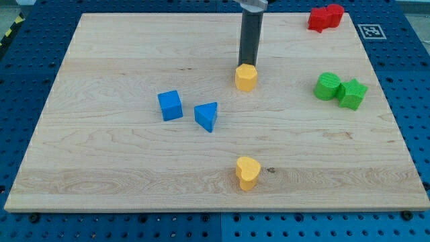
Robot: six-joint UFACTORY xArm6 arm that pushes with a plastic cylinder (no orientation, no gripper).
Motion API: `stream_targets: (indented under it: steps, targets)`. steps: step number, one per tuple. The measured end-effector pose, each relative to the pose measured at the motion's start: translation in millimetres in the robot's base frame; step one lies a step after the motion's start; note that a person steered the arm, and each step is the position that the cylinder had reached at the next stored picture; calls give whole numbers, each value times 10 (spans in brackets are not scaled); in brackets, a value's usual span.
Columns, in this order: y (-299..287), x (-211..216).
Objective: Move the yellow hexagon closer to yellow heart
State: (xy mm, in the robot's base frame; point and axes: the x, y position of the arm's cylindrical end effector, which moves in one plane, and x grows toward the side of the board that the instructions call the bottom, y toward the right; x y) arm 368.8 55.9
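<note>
The small yellow hexagon block (246,77) sat on the pale wooden bench (101,168), a little toward the view's right of the middle and in the half nearer the view's top edge. My tip (248,65), the lower end of the straight dark rod (251,37), stood right at the hexagon's far side, touching it or just short of it — the picture did not settle which. The rod came down from the view's top edge, nearly upright. This end effector had no jaws at all, only the bare rod end, and it held nothing.

The yellow heart block (247,173) lay almost straight toward the view's bottom from the hexagon, close to the bench's bottom edge and well apart from it.

Between the two yellow blocks and off toward the view's left lay a blue cube (170,105) and a blue triangular block (207,116), just beside each other but not touching.

Near the bench's right edge, level with the hexagon or slightly lower, two green blocks touched — a rounded green block (327,87) and a more angular green block (352,93); their exact shapes could not be made out. In the bench's top right corner sat a pair of red blocks (325,17), pressed together, shapes unclear.
</note>
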Motion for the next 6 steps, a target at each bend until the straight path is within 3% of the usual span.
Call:
stream_targets:
  steps: [4, 6]
  targets:
    - [-39, 795]
    - [-193, 874]
